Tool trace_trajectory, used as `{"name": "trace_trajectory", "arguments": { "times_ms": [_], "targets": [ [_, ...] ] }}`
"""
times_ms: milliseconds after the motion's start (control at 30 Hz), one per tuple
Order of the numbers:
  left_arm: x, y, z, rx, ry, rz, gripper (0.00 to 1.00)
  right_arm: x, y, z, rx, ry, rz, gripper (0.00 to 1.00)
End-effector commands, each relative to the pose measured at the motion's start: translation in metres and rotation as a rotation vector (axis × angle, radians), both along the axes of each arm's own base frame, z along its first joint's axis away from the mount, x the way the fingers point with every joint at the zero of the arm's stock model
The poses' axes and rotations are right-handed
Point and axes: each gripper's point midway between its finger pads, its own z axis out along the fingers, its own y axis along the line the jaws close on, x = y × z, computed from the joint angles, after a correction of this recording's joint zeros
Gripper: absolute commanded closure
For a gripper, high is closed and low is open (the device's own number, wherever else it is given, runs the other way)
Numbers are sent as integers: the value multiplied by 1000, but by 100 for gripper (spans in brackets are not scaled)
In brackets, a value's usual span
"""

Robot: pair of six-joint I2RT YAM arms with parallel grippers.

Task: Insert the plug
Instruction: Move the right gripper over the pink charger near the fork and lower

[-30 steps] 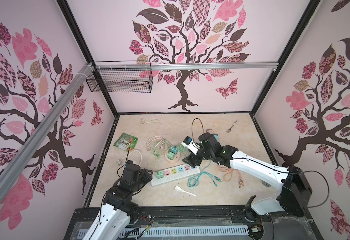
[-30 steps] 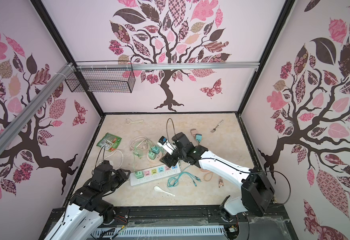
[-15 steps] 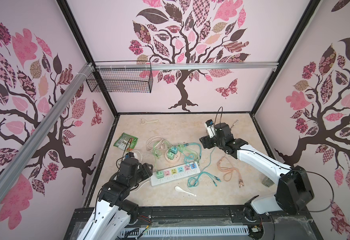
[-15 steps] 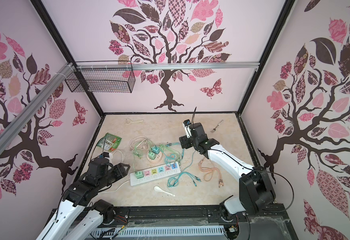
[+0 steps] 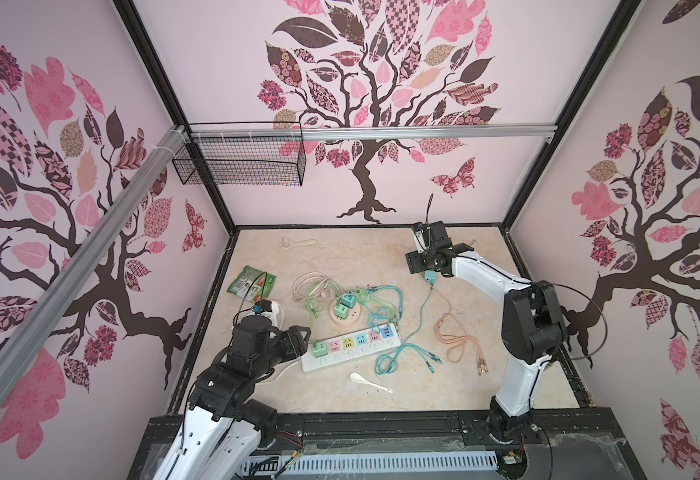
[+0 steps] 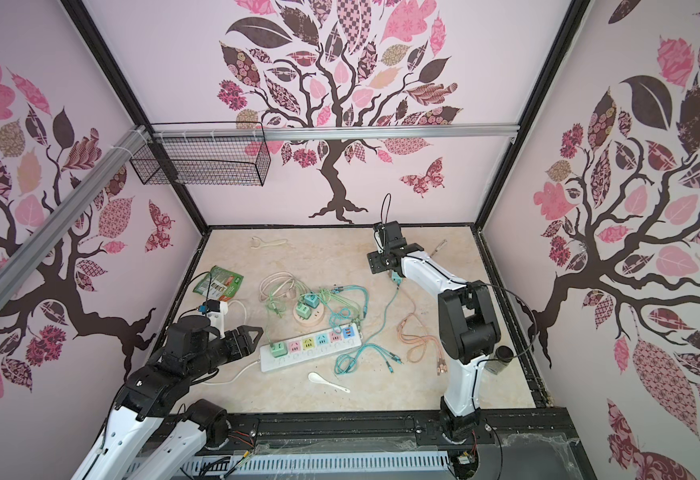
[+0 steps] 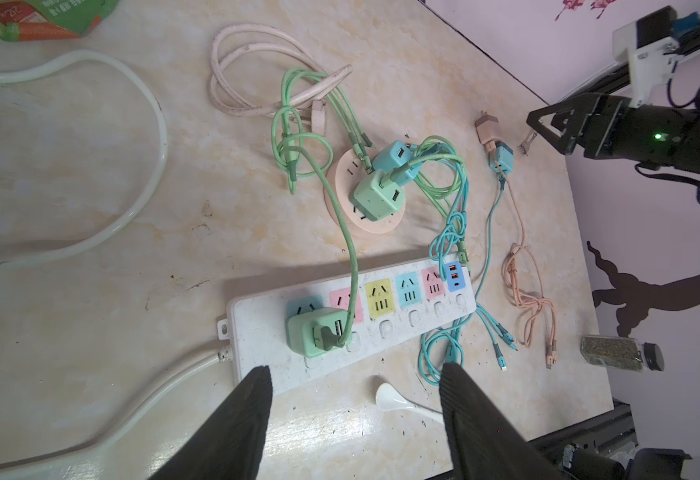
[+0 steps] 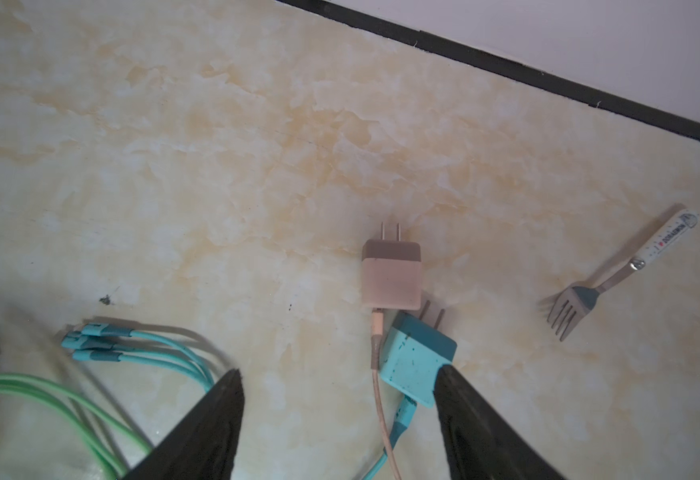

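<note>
so the teal plug (image 8: pixel 416 365) lies on its side toward the back right of the marble-look tabletop (image 5: pixel 340 257), just beside a pink plug (image 8: pixel 390 278), and the right gripper (image 8: pixel 337 374) hangs over it with jaws spread and nothing pinched, one fingertip right at the plug's corner (can't tell if it touches). the left gripper (image 7: pixel 355 370) is spread wide and empty too, just off the end of the white power strip (image 7: pixel 256 324) where a green plug (image 7: pixel 310 332) already sits in a socket. pink walls (image 5: pixel 506 166) with big tree decals box it all in, a black wire basket (image 5: pixel 240 164) hung on the back rail.
</note>
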Motion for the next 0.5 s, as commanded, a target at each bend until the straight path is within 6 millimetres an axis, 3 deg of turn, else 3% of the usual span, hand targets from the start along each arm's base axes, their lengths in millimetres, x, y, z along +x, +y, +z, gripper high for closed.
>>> {"name": "trace_trajectory", "arguments": {
  "times_ms": [0,233,467],
  "targets": [
    [0,-2,18,-16,-63,-22,31,6,-14,-26,-68,100,-2,25],
    [-3,-2,21,-21,-77,-31,31,27,-24,-55,-75,160,-15,25],
    [-3,-3,22,-25,-84,-39,30,32,-28,-85,-78,208,-21,28]
  ]
}}
